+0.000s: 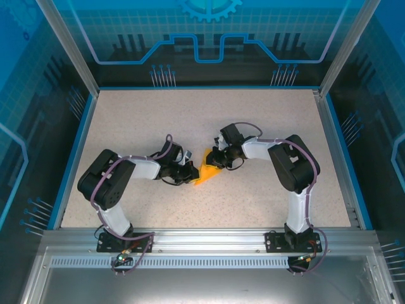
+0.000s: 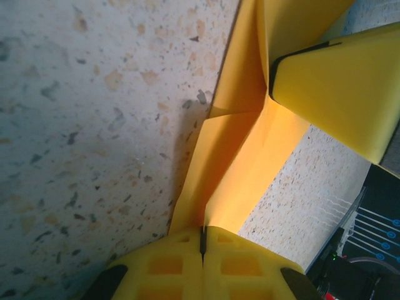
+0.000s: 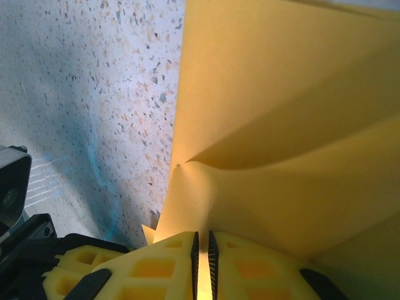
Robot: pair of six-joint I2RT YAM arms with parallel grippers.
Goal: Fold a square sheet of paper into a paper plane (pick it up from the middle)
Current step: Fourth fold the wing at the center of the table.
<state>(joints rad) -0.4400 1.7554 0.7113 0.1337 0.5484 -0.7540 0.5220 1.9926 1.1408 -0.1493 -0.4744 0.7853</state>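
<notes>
Yellow ribbed fingers of the left gripper (image 2: 202,236) sit closest to the lens, pressed together with no gap, clamping 1 creased edge of the sheet of paper (image 2: 250,150). On the other wrist camera, the right gripper (image 3: 201,237) shows a narrow gap between its fingers, and the orange-yellow paper runs down into that gap, but it does not appear pinched there.

From above, the paper hangs between the 2 grippers near the middle of the table (image 1: 190,114), already bent into a rough wedge with its point toward the near edge. Its lowest tip looks close to the surface; contact cannot be confirmed.

By its look, the sheet is very light, thin and floppy. It bows and buckles between the 2 grippers and forms soft valleys and sharp folds. It likely tears or crumples if the arms pull apart or twist, and it may slip from smooth pads. Holding near an existing crease or a layered edge seems safest.

Speckled tabletop lies bare on every side, bounded by a raised blue rim and metal frame posts. Room is tightest between the grippers themselves, which sit just beside each other.
</notes>
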